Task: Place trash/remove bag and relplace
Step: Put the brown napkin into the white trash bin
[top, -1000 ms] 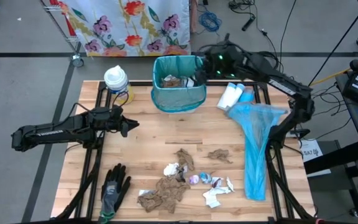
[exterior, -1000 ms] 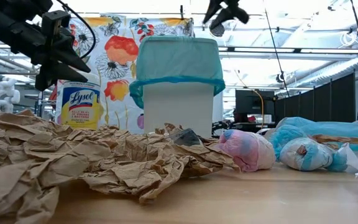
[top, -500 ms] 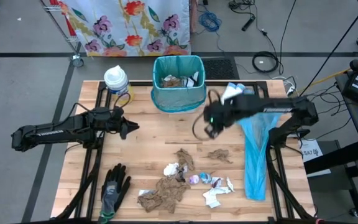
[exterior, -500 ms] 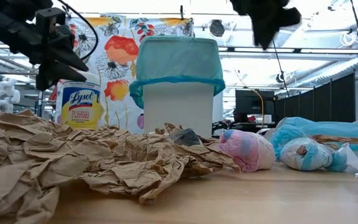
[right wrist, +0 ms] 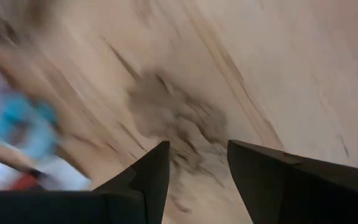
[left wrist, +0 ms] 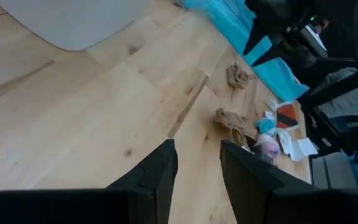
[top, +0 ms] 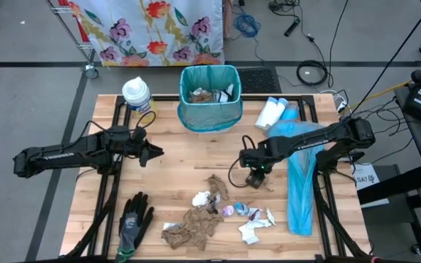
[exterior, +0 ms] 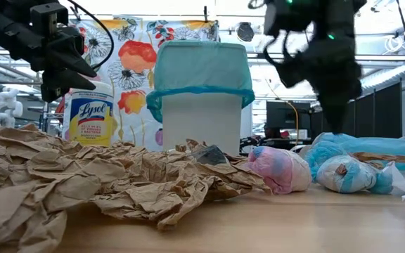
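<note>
A white bin lined with a teal bag (top: 210,102) stands at the table's far middle, with some trash inside (top: 205,95). More trash, crumpled brown towels, white scraps and small shiny balls (top: 221,210), lies near the front edge. One small brown towel (top: 263,183) lies apart on the wood. My right gripper (top: 255,180) points down just above it, open; the towel (right wrist: 174,118) shows ahead of its spread fingers, untouched. My left gripper (top: 158,153) hovers open over the table's left half, nothing between its fingers (left wrist: 197,149).
A loose blue bag (top: 300,175) lies stretched along the right side. White bottles (top: 272,112) lie beside the bin. A wipes canister (top: 137,95) stands at the far left. A black-and-grey glove (top: 134,219) lies at the near left. Bare wood lies between the two grippers.
My right gripper has swung from above the bin toward the table's near edge and come down, tipping until it points down over the lone brown towel. Its fingers have stayed open. The trash and the bin have not moved.
</note>
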Robot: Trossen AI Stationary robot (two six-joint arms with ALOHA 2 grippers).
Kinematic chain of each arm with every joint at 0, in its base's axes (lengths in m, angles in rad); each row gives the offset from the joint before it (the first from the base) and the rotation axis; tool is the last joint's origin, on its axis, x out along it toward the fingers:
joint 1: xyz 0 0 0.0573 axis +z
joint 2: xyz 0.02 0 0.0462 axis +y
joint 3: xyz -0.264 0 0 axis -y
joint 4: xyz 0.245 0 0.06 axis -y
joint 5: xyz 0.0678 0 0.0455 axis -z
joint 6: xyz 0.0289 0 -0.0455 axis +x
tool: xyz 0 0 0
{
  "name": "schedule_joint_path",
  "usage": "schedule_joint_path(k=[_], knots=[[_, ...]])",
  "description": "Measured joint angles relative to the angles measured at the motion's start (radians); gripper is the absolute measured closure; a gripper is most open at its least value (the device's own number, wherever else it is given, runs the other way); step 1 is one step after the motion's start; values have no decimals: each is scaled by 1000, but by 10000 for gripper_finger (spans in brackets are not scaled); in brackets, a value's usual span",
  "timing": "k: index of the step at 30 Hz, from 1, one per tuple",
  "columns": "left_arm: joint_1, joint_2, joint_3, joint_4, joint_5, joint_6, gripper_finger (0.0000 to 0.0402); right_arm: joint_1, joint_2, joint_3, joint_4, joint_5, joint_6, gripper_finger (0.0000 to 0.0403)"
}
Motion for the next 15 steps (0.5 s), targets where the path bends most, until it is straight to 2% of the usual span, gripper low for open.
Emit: schedule_joint_path(k=[6, 12, 15], knots=[[0, 0, 0, 1, -36, -5, 275, 15, 0, -104, 53, 14, -143, 250], [0, 0, 0, 1, -100, -8, 275, 21, 0, -209, 260, 24, -186, 252], [0, 0, 0, 1, -137, -8, 275, 36, 0, -236, 317, 25, -186, 278]])
